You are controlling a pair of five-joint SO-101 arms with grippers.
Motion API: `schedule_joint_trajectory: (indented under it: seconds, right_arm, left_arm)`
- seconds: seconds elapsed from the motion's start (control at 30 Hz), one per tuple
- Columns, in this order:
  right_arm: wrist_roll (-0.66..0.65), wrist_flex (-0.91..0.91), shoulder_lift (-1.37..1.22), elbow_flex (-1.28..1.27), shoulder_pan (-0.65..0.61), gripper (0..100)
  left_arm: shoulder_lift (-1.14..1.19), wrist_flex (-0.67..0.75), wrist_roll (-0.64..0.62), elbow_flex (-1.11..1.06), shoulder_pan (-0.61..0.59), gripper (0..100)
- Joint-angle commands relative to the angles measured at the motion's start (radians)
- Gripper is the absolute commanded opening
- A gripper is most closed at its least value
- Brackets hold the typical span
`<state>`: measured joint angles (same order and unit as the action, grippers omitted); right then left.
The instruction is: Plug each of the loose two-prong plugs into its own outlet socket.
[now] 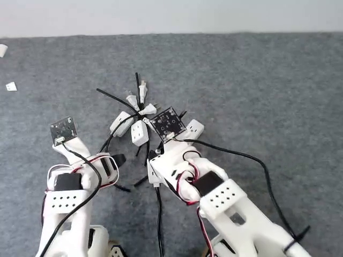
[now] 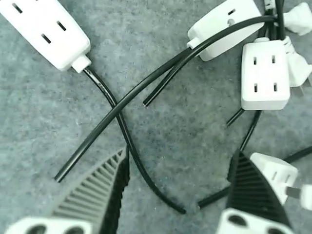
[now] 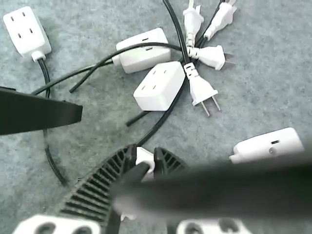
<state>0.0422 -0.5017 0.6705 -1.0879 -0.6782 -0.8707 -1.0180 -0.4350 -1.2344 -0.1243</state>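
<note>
Two grippers down on grey carpet (image 1: 257, 80): right gripper (image 3: 145, 151) clamped, left gripper (image 2: 181, 161) agape.
Between the right gripper's fingers, pinched almost shut, a small white piece (image 3: 145, 159), plug or socket not clear, near the square socket block (image 3: 158, 86). Nothing between the left gripper's widely spread fingers, just crossed black cords (image 2: 122, 105) on the carpet below. Four loose two-prong plugs (image 3: 209, 55) fanned together just past the block, prongs bare, all unplugged. One long socket (image 3: 144, 48) just beside the block, a cord draped over it; a second square socket (image 3: 27, 31) well apart, nearer the left gripper; a second long socket (image 3: 270, 144) apart on the opposite side.
</note>
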Motion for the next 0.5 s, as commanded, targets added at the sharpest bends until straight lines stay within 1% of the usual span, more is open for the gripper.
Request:
schedule_joint_trajectory:
  seconds: [0.0, 0.23, 0.47]
  right_arm:
    - [0.006, 0.061, -0.061, 0.029, -0.002, 0.9]
    - [-0.028, 0.101, -0.17, 0.074, -0.002, 0.9]
    - [-0.028, 0.124, -0.179, 0.078, -0.002, 0.9]
  left_arm:
    - [-0.014, 0.021, 0.002, 0.004, -0.006, 31]
    - [-0.014, 0.02, 0.003, 0.004, -0.006, 31]
    - [-0.014, 0.02, 0.003, 0.004, -0.006, 31]
